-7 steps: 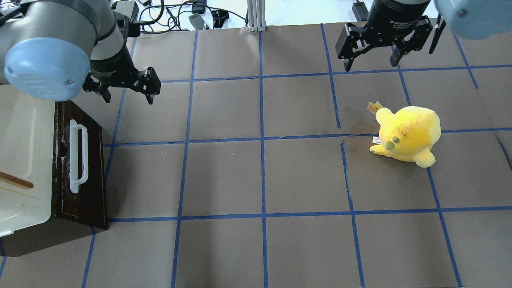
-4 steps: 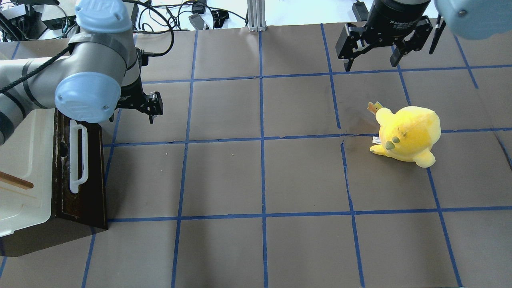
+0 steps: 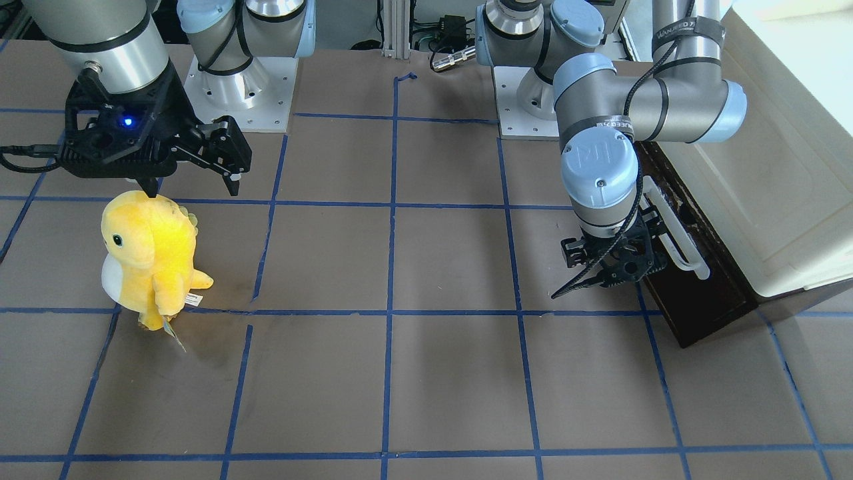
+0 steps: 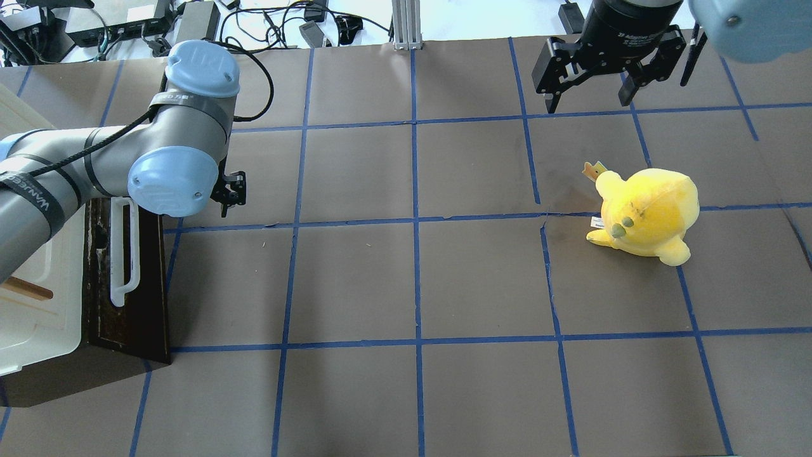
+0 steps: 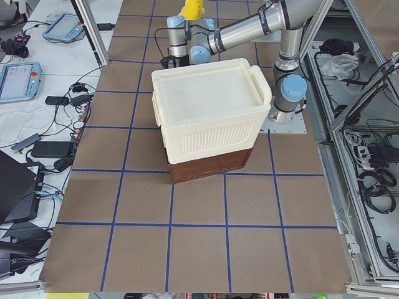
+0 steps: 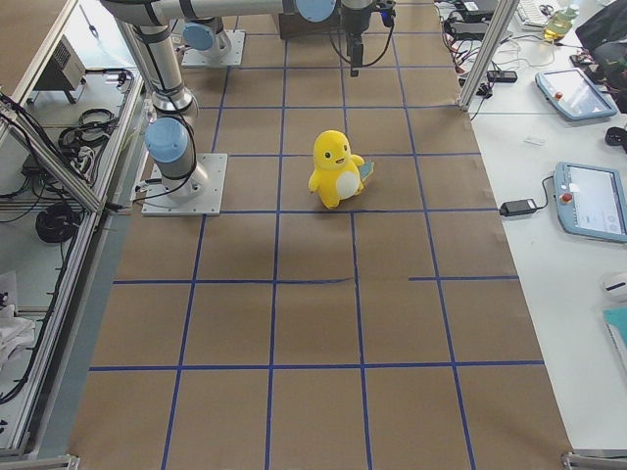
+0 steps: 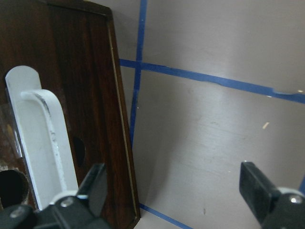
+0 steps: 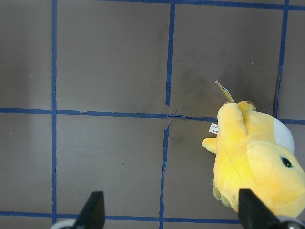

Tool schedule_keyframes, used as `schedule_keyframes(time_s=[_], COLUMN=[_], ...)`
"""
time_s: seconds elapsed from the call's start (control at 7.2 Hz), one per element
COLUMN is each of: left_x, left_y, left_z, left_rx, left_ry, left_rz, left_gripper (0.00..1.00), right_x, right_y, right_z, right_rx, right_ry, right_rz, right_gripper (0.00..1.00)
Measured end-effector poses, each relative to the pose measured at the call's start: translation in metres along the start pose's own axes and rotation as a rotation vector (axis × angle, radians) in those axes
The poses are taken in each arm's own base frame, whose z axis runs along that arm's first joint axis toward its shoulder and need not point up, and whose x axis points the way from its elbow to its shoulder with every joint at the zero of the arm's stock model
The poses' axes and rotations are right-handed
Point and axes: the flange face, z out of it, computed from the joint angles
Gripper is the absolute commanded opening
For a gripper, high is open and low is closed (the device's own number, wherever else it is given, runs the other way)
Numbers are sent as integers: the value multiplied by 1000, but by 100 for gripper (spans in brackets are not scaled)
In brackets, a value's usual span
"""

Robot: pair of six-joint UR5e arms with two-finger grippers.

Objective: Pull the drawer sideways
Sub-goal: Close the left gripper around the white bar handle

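Hanging low beside the far end of the drawer (image 4: 130, 298), the left gripper (image 3: 616, 263) has its fingers spread wide and grasps nothing. In the left wrist view one fingertip (image 7: 94, 183) sits just in front of the dark wooden front, close to the white bar handle (image 7: 40, 143), while the other fingertip (image 7: 255, 183) is out over the bare brown table (image 7: 214, 119); whether the nearer fingertip touches the wood cannot be told.

The drawer sits closed at the bottom of the cream-white cabinet (image 5: 209, 112), at the table's left edge, its dark front facing right toward the middle of the table. Its handle runs along the front from far to near.

Over the far right part of the table, the right gripper (image 4: 590, 82) hovers above the surface, fingers apart and empty. A yellow plush toy (image 4: 647, 216) stands upright on the right side, near that gripper but apart from it, well away from the drawer. Blue tape lines (image 4: 415, 222) divide the table into squares.
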Motion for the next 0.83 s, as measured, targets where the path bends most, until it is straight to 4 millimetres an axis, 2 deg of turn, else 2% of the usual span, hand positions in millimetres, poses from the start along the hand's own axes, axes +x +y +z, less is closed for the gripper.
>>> schedule_keyframes(time_s=[0.28,0.69,0.83], left_x=[-4,-6,-7], left_y=[3,1,-3], left_z=[22,34,40], left_rx=[-8,-16,-27], left_ry=[-160,-238,-242], left_rz=[16,32,31], left_gripper=[100,100,92], right_x=[0,0,0], right_y=[0,0,0], right_z=[0,0,0], right_rx=[0,0,0], right_ry=[0,0,0], right_rz=[0,0,0], right_gripper=[100,100,100])
